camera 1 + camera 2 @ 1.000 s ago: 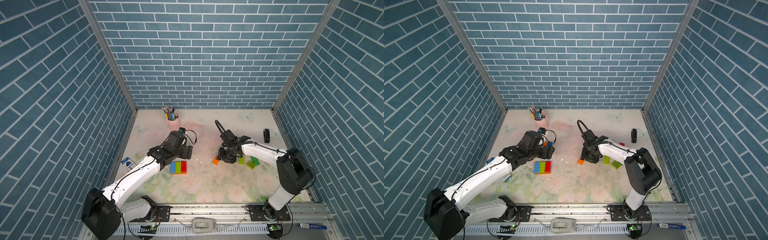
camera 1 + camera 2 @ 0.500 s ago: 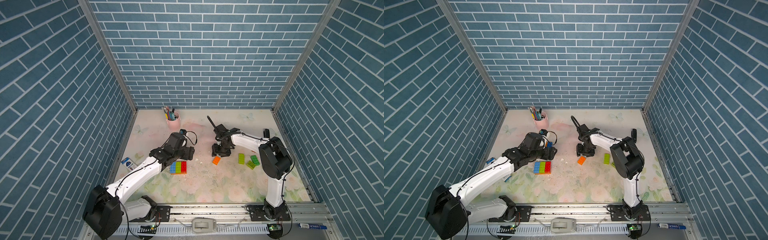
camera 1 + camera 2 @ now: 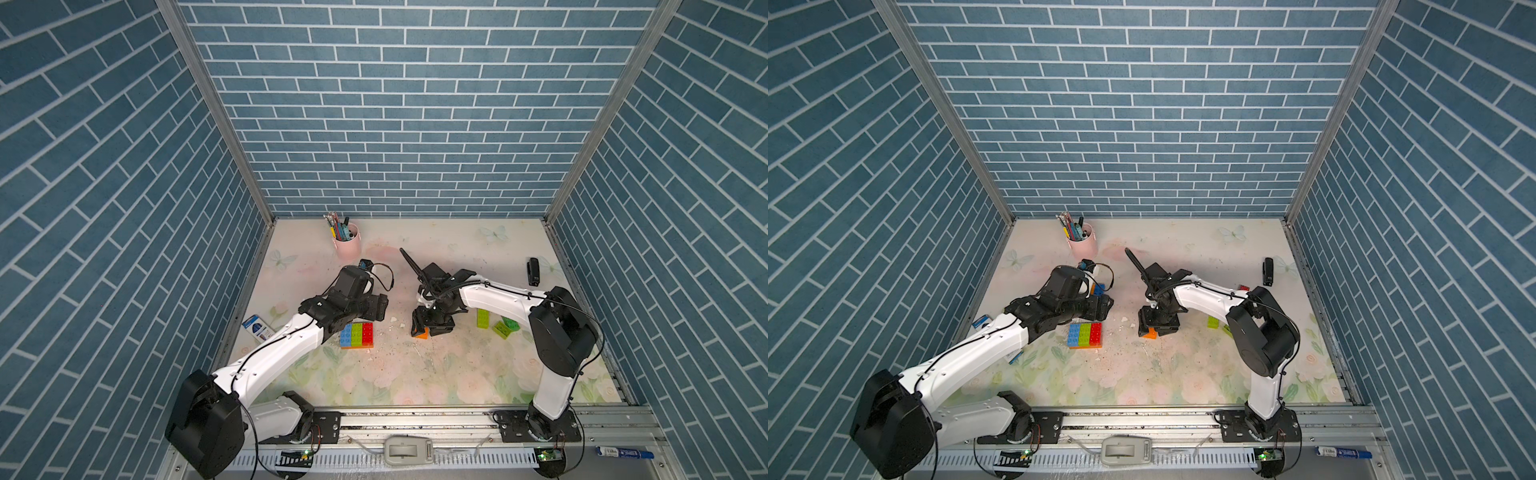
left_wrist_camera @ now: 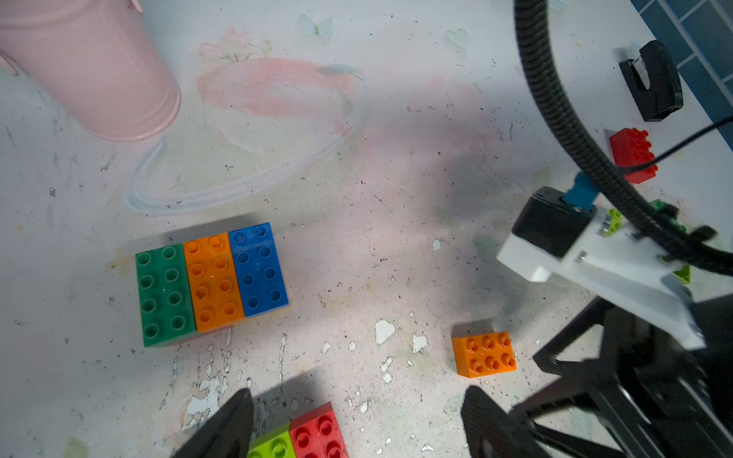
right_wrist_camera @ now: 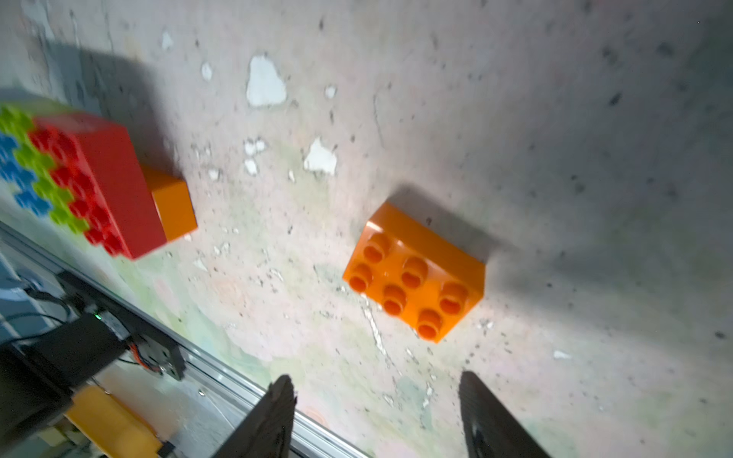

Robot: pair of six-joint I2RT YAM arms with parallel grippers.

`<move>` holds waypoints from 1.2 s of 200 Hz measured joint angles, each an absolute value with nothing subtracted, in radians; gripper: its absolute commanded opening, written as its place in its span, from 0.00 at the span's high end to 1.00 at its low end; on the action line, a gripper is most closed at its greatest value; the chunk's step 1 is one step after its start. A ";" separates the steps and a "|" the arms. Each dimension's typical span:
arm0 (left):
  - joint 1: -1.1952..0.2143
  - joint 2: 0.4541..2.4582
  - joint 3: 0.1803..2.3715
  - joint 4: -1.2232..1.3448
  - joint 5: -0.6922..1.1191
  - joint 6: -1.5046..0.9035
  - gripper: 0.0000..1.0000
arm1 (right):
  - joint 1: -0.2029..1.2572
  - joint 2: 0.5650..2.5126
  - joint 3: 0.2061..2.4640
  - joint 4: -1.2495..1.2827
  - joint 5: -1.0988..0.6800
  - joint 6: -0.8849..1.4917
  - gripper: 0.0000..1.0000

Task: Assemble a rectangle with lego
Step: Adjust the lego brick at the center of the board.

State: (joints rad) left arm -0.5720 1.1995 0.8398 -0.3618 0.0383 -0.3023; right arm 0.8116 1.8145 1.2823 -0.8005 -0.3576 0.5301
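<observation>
Blue brick-pattern walls enclose a floral tabletop (image 3: 415, 374). In both top views the right pincer (image 3: 428, 328) hangs directly over a loose orange brick (image 3: 422, 333), and the left pincer (image 3: 376, 311) stands just behind a blue-lime-red block (image 3: 356, 334).

Left wrist view: the jaws stand wide apart and hold nothing. The block's lime and red bricks lie between the fingertips, and a green-orange-blue block (image 4: 210, 281) lies farther ahead.

Right wrist view: the jaws are spread and empty. The orange brick lies just ahead of the tips, apart from them.
</observation>
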 measured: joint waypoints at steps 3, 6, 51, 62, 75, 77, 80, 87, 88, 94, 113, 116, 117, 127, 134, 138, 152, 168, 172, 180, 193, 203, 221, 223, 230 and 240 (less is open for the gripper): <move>-0.570 1.199 0.840 -0.362 0.039 -0.302 0.16 | 0.813 1.814 1.291 -0.819 -0.341 0.511 0.30; -0.568 1.198 0.840 -0.362 0.039 -0.302 0.16 | 0.814 1.816 1.300 -0.833 -0.326 0.496 0.29; -0.513 1.156 0.811 -0.355 0.065 -0.312 0.16 | 0.861 1.908 1.457 -0.951 -0.122 0.276 0.28; -0.496 1.143 0.804 -0.353 0.075 -0.318 0.16 | 0.878 1.940 1.481 -0.957 -0.115 0.238 0.29; -0.480 1.133 0.797 -0.352 0.084 -0.321 0.16 | 0.893 1.980 1.508 -0.959 -0.109 0.199 0.31; -0.477 1.132 0.797 -0.352 0.085 -0.321 0.16 | 0.895 1.985 1.512 -0.959 -0.109 0.194 0.31; -0.474 1.130 0.795 -0.352 0.088 -0.322 0.16 | 0.899 1.995 1.516 -0.958 -0.109 0.185 0.31; -0.467 1.127 0.792 -0.352 0.092 -0.323 0.16 | 0.904 2.014 1.526 -0.958 -0.113 0.172 0.33; -0.466 1.127 0.792 -0.352 0.093 -0.323 0.16 | 0.905 2.017 1.528 -0.959 -0.113 0.169 0.33; -0.461 1.125 0.790 -0.352 0.097 -0.324 0.16 | 0.910 2.033 1.536 -0.958 -0.115 0.156 0.35; -0.448 1.123 0.786 -0.352 0.106 -0.325 0.16 | 0.919 2.071 1.552 -0.957 -0.117 0.131 0.42; -0.446 1.123 0.786 -0.353 0.107 -0.326 0.16 | 0.920 2.076 1.555 -0.957 -0.117 0.126 0.44; -0.445 1.123 0.786 -0.353 0.108 -0.326 0.16 | 0.920 2.078 1.555 -0.958 -0.116 0.126 0.44; -0.439 1.122 0.785 -0.353 0.112 -0.325 0.16 | 0.920 2.091 1.559 -0.957 -0.113 0.115 0.50; -0.434 1.121 0.785 -0.353 0.114 -0.325 0.16 | 0.919 2.099 1.560 -0.955 -0.109 0.107 0.54; -0.430 1.120 0.785 -0.353 0.117 -0.325 0.16 | 0.919 2.101 1.560 -0.957 -0.104 0.107 0.56; -0.418 1.113 0.785 -0.353 0.118 -0.325 0.16 | 0.919 2.101 1.560 -0.953 -0.083 0.100 0.66; -0.408 1.105 0.785 -0.353 0.121 -0.324 0.16 | 0.912 2.101 1.557 -0.946 -0.058 0.088 0.72; -0.406 1.105 0.785 -0.353 0.122 -0.324 0.16 | 0.910 2.100 1.557 -0.944 -0.056 0.089 0.72; -0.404 1.105 0.785 -0.353 0.125 -0.324 0.16 | 0.903 2.099 1.556 -0.941 -0.048 0.085 0.72; -0.403 1.106 0.785 -0.353 0.131 -0.325 0.17 | 0.882 2.098 1.553 -0.939 -0.042 0.076 0.72; -0.403 1.107 0.785 -0.352 0.137 -0.325 0.17 | 0.859 2.096 1.553 -0.939 -0.035 0.067 0.72; -0.403 1.115 0.783 -0.343 0.147 -0.326 0.18 | 0.817 2.096 1.557 -0.941 -0.022 0.043 0.69; -0.403 1.117 0.783 -0.340 0.148 -0.326 0.18 | 0.813 2.096 1.558 -0.942 -0.022 0.042 0.68; -0.402 1.124 0.781 -0.334 0.152 -0.327 0.18 | 0.799 2.096 1.562 -0.944 -0.020 0.032 0.67; -0.402 1.137 0.779 -0.327 0.157 -0.327 0.18 | 0.781 2.097 1.575 -0.950 -0.016 0.019 0.65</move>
